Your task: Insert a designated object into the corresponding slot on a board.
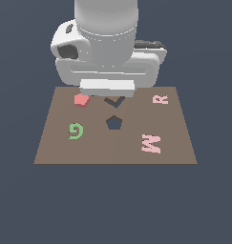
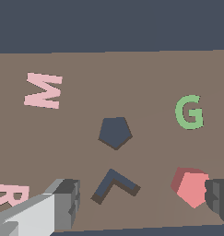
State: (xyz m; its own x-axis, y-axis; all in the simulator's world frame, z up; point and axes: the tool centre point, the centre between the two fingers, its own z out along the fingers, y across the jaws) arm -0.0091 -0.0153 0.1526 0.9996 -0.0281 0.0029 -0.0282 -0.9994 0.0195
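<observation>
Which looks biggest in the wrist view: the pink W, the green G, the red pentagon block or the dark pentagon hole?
1. Red pentagon block, though it sits nearer the camera
2. Pink W
3. Green G and dark pentagon hole: too alike to rank

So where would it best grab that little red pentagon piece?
Probably from straight above, pinching the red pentagon block across two opposite sides. It lies flat on the board with only low edges showing, so nothing offers a hold from the side. In the wrist view one of the fingers sits right beside it, the other far off, so the gripper looks open.
</observation>
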